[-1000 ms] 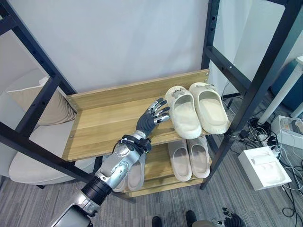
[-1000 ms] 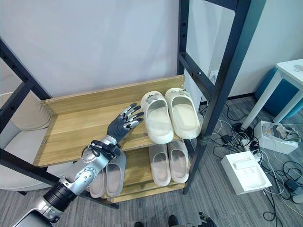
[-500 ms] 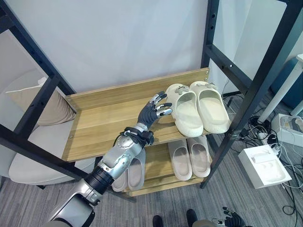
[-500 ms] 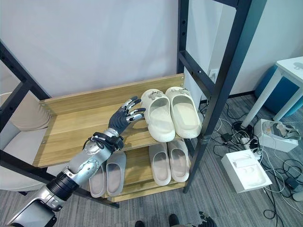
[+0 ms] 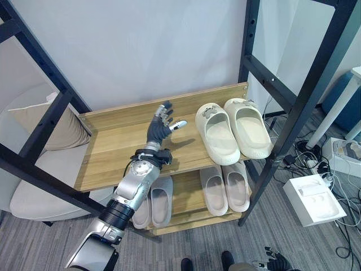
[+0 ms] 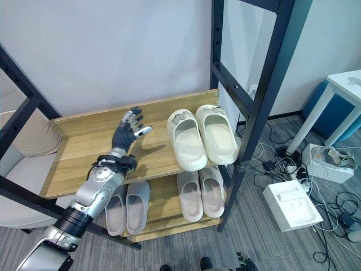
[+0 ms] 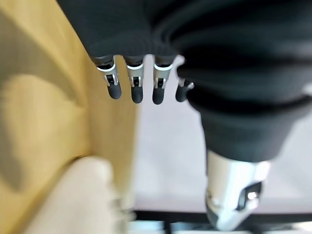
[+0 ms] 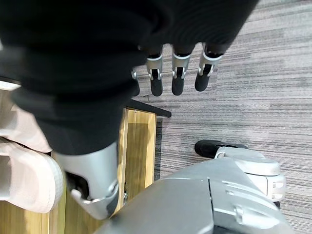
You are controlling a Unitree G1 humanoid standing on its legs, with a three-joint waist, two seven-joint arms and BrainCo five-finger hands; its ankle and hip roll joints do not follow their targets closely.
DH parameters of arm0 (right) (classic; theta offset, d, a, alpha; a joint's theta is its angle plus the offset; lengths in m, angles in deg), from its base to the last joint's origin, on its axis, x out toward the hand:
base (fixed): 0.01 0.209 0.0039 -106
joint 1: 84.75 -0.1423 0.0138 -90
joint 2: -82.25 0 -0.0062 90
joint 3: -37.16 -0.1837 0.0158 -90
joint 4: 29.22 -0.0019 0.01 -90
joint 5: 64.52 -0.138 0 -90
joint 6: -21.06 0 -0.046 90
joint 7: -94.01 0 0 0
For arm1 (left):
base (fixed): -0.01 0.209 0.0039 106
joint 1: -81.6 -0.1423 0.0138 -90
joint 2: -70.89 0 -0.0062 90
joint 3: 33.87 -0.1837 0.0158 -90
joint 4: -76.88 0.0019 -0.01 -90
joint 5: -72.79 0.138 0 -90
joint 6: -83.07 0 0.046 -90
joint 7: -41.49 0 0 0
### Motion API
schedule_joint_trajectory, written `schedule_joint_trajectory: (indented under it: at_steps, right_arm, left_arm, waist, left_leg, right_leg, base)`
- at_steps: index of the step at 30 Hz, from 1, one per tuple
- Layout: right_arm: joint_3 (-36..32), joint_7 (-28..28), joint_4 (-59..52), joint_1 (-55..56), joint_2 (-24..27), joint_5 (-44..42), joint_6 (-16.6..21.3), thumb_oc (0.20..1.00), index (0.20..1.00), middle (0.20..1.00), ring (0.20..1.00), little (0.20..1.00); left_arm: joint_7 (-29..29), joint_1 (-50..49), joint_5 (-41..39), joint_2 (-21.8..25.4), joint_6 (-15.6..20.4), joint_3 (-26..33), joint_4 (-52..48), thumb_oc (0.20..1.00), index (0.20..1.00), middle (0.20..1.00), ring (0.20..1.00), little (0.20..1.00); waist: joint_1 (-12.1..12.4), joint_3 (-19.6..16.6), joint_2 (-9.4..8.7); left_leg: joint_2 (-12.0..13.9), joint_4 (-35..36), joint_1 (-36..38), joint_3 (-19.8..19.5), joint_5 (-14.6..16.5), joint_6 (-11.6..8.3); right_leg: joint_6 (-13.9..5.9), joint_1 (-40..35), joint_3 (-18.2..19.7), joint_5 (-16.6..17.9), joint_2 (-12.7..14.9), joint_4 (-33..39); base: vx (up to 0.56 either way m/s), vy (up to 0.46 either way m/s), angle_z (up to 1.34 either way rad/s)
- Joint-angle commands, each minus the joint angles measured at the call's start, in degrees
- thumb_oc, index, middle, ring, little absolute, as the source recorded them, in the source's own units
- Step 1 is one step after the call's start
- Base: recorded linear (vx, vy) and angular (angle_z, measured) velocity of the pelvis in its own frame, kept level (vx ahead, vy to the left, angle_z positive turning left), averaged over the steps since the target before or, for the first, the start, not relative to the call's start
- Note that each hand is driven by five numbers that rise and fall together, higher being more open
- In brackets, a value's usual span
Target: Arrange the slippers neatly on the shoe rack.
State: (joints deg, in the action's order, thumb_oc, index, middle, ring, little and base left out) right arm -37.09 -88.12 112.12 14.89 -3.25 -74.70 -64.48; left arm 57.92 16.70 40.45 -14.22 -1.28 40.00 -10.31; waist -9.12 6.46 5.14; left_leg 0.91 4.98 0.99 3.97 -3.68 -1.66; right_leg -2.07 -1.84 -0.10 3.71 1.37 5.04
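A pair of cream slippers (image 5: 232, 131) lies side by side at the right end of the wooden top shelf (image 5: 118, 152). My left hand (image 5: 160, 125) hovers open over the middle of that shelf, a short gap to the left of the slippers, with nothing in it. In the left wrist view its fingers (image 7: 133, 87) are straight above the wood and a cream slipper (image 7: 73, 200) shows close by. My right hand (image 5: 274, 264) hangs low by the floor; its fingers (image 8: 177, 75) are relaxed and hold nothing.
The lower shelf (image 5: 186, 212) carries a beige pair (image 5: 227, 189) at the right and a grey pair (image 5: 153, 206) at the left. Black rack posts (image 5: 304, 107) frame the shelves. A cushioned seat (image 5: 39, 169) sits at the left; a white box (image 5: 315, 199) and cables lie on the floor at the right.
My left hand has drawn back to the left, away from the cream slippers it was touching, and now stands higher over the shelf's middle. The pair has not moved.
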Motion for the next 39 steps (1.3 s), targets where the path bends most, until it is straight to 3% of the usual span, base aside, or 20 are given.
schedule_joint_trajectory:
  at_steps: [1,3,4,10,15,17,22,23,25,26,32,39]
  right_arm:
    - [0.6,-0.2,1.6,-1.6,-1.2,-1.4,1.1,1.000,1.000,1.000,1.000,1.000]
    - [0.5,0.4,2.2,-1.5,-1.3,-1.9,1.2,1.000,1.000,1.000,1.000,1.000]
    - [0.8,0.9,3.2,-1.5,-1.4,-1.9,1.2,1.000,1.000,1.000,1.000,1.000]
    - [2.1,2.2,5.4,-2.9,-2.8,-1.7,1.0,1.000,1.000,1.000,1.000,1.000]
    - [2.7,2.7,5.2,-3.4,-2.9,-1.6,1.4,1.000,1.000,1.000,1.000,1.000]
    - [3.5,3.3,4.8,-3.8,-2.5,-1.0,1.7,1.000,1.000,1.000,1.000,1.000]
    - [4.4,3.5,4.1,-4.2,-2.4,-0.5,2.4,1.000,1.000,1.000,1.000,1.000]
    - [5.0,3.7,4.1,-5.1,-2.5,-0.2,2.6,1.000,1.000,1.000,1.000,1.000]
    - [5.1,3.5,3.7,-5.1,-2.5,-0.1,2.8,1.000,1.000,1.000,1.000,1.000]
    - [5.0,3.3,2.9,-5.0,-2.3,0.0,3.0,1.000,1.000,1.000,1.000,1.000]
    - [5.3,2.9,2.5,-5.4,-2.2,0.1,3.2,1.000,1.000,1.000,1.000,1.000]
    - [5.0,2.5,3.7,-6.0,-2.4,-0.7,3.0,1.000,1.000,1.000,1.000,1.000]
  left_arm:
    - [-0.6,5.4,2.2,1.2,6.7,2.3,-5.7,1.000,1.000,1.000,1.000,1.000]
    - [-3.3,5.3,3.0,2.7,7.9,2.8,-11.5,1.000,1.000,1.000,1.000,1.000]
    - [-7.2,5.7,0.5,3.5,9.0,1.7,-17.5,1.000,1.000,1.000,1.000,1.000]
    - [-13.8,7.0,0.3,5.9,9.9,-2.4,-29.2,1.000,1.000,1.000,1.000,1.000]
    - [-19.6,8.0,-1.4,8.8,9.4,-6.2,-35.7,1.000,1.000,1.000,1.000,1.000]
    - [-24.9,9.4,-4.3,11.2,7.6,-12.1,-38.7,1.000,1.000,1.000,1.000,1.000]
    - [-29.1,8.1,-1.2,11.7,5.2,-20.8,-35.4,1.000,1.000,1.000,1.000,1.000]
    - [-31.5,6.9,1.2,12.0,3.7,-25.7,-32.3,1.000,1.000,1.000,1.000,1.000]
    - [-32.1,5.1,1.2,11.2,3.0,-27.4,-29.6,1.000,1.000,1.000,1.000,1.000]
    - [-32.8,4.0,6.0,12.1,2.9,-29.1,-26.0,1.000,1.000,1.000,1.000,1.000]
    - [-33.8,0.7,10.8,11.1,1.6,-32.5,-17.8,1.000,1.000,1.000,1.000,1.000]
    - [-33.9,-6.2,15.7,11.6,0.8,-32.4,-9.4,1.000,1.000,1.000,1.000,1.000]
  waist:
    - [0.5,-1.3,-3.30]
    - [0.9,-1.4,-3.55]
    - [1.2,-1.6,-3.77]
    - [2.2,-1.8,-4.41]
    - [2.9,-1.8,-4.71]
    - [3.1,-1.7,-4.76]
    - [3.1,-1.2,-4.76]
    - [2.9,-1.0,-4.65]
    - [2.9,-0.8,-4.63]
    - [2.8,-0.6,-4.58]
    - [2.4,-0.3,-4.37]
    - [2.7,-0.3,-4.32]
  left_leg:
    - [2.3,0.0,2.0,-1.7,2.5,-2.98]
    - [2.3,0.0,2.0,-1.8,2.7,-2.96]
    - [2.2,0.0,2.0,-1.8,2.8,-2.92]
    - [2.1,0.0,2.1,-2.4,3.3,-2.85]
    - [2.1,0.0,2.0,-2.8,3.4,-2.83]
    - [2.0,0.0,1.8,-3.0,3.4,-2.77]
    - [1.9,0.0,1.9,-3.0,3.4,-2.58]
    - [1.9,0.0,1.9,-2.8,3.4,-2.44]
    - [1.9,0.0,1.9,-2.8,3.4,-2.33]
    - [1.9,0.0,1.5,-2.6,3.0,-2.23]
    - [1.8,0.0,1.6,-2.3,3.1,-1.94]
    - [1.8,0.0,1.8,-2.2,3.2,-1.79]
  right_leg:
    - [-3.99,-2.2,-1.2,-5.4,2.4,0.0]
    - [-4.04,-2.2,-1.2,-5.4,2.5,0.0]
    - [-4.13,-2.3,-1.3,-5.5,2.5,0.0]
    - [-4.25,-2.6,-1.8,-5.6,2.7,0.0]
    - [-4.32,-2.7,-2.1,-5.7,2.7,0.0]
    - [-4.48,-2.6,-2.2,-5.7,2.7,0.0]
    - [-4.55,-2.5,-2.2,-5.7,2.6,0.0]
    - [-4.61,-2.5,-2.1,-5.7,2.7,0.0]
    - [-4.64,-2.4,-2.1,-5.7,2.7,0.0]
    - [-4.62,-1.9,-1.9,-5.2,2.6,0.0]
    - [-4.74,-1.7,-1.7,-5.1,2.8,0.0]
    - [-4.75,-1.8,-1.5,-5.0,3.0,0.0]
  base:
    - [0.00,0.000,0.00]
    - [0.00,0.000,0.00]
    - [0.00,0.000,0.00]
    - [0.00,0.003,0.03]
    - [-0.01,0.004,0.09]
    - [-0.02,0.016,0.09]
    - [0.00,0.007,0.02]
    - [0.00,0.000,0.00]
    - [-0.02,0.010,-0.01]
    - [-0.04,0.020,-0.03]
    - [-0.01,0.007,-0.01]
    - [0.01,0.008,-0.03]
